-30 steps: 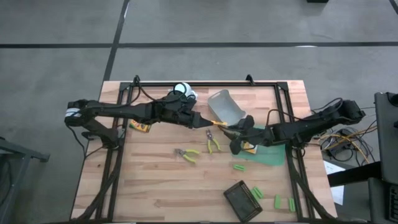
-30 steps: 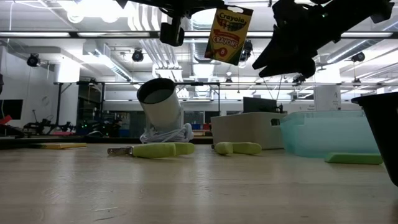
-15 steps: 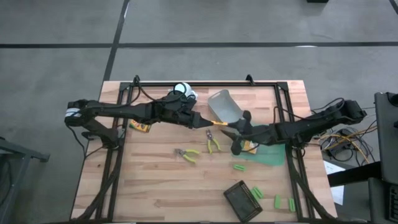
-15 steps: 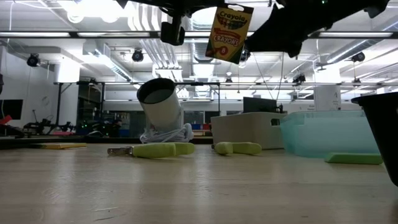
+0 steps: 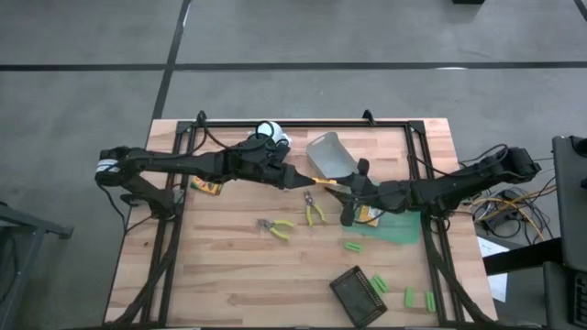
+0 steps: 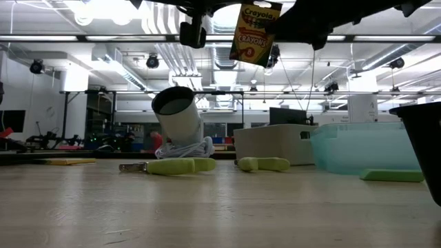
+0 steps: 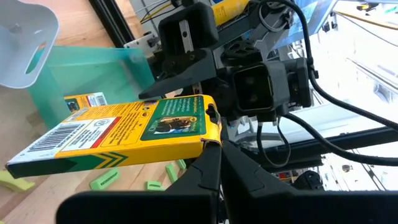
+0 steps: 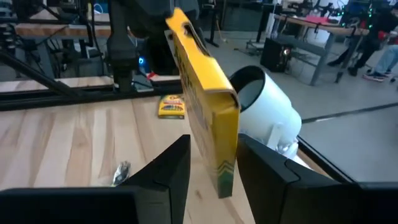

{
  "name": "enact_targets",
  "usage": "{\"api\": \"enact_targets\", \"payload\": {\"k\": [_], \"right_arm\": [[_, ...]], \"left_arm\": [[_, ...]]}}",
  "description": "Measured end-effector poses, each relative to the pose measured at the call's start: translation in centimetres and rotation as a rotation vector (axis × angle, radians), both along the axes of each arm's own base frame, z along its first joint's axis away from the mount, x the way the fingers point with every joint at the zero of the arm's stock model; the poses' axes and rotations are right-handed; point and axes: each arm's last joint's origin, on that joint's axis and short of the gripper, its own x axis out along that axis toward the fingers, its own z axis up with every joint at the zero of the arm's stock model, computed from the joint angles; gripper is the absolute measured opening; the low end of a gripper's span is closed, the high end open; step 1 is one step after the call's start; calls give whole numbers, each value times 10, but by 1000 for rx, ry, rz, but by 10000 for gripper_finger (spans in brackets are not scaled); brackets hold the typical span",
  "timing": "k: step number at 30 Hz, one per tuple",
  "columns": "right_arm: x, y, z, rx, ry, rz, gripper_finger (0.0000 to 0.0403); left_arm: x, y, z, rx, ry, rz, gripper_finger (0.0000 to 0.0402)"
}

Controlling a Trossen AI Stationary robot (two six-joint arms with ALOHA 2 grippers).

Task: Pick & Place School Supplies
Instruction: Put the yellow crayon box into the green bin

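Aloft, crayon pack (image 7: 118,134) between both hands

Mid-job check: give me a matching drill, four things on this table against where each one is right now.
1 crayon box
2 white cup
3 dark tray
4 pliers

A leaning on the table, mouth up
B in the air, held by the left gripper
C beside the green blocks
D flat on the mid-table

Pairs: 1-B, 2-A, 3-C, 4-D
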Motion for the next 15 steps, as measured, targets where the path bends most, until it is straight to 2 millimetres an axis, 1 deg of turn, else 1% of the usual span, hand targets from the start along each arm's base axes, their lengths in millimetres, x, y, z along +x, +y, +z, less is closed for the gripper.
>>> {"api": "enact_targets", "payload": {"k": [8,15], "right_arm": [[1,0,6,60,-80,-6,124],[1,1,6,0,-54,35,104]], "left_arm": [[0,0,0,-1,0,-1,5],[0,0,0,-1,0,-3,5]]}}
